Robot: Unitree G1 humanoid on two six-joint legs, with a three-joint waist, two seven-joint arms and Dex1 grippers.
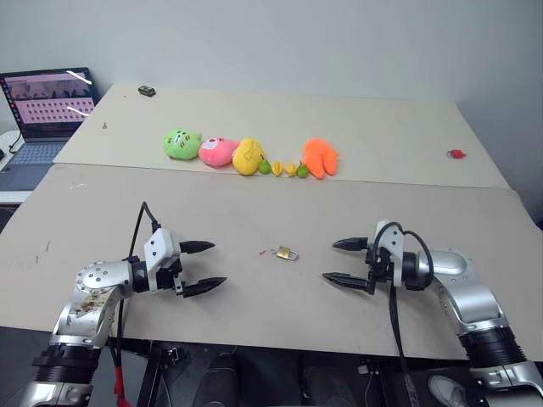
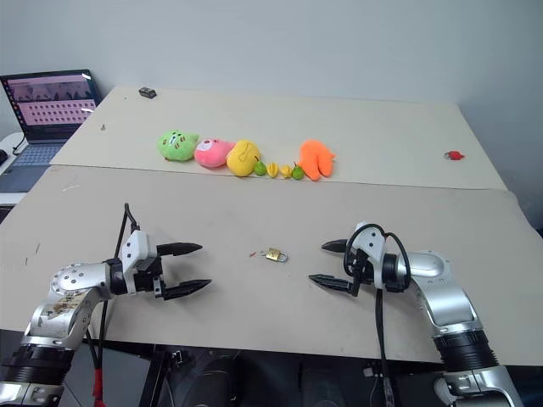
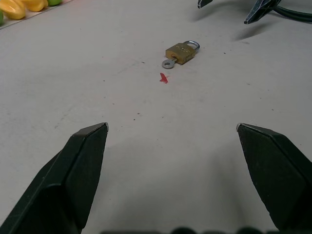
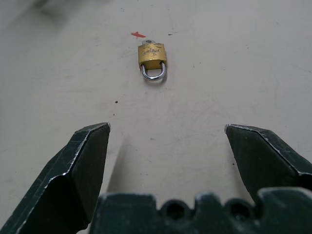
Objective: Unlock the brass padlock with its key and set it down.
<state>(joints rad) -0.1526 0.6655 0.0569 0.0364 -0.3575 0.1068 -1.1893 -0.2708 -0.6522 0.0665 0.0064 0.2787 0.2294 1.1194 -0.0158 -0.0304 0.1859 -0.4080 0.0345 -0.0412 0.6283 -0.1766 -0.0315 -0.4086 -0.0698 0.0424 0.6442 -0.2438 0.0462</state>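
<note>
- While both claws hang spread and empty, the padlock (image 1: pixel 287 253) lies flat on the table (image 1: pixel 254 212) between left claw (image 1: pixel 204 264) and right claw (image 1: pixel 341 259).
- Key (image 3: pixel 169 63) sits in its base (toward left claw); shackle faces right claw, approx. equally near.

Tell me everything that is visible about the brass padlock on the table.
The brass padlock is a small gold-coloured metal body with a thin silver U-shaped shackle, which looks seated in the body. It lies flat on the beige table, about midway between the two open grippers, and neither touches it. A small silver key sticks out of its bottom end, opposite the shackle. A tiny red scrap lies just beyond the key, apart from the lock.
</note>
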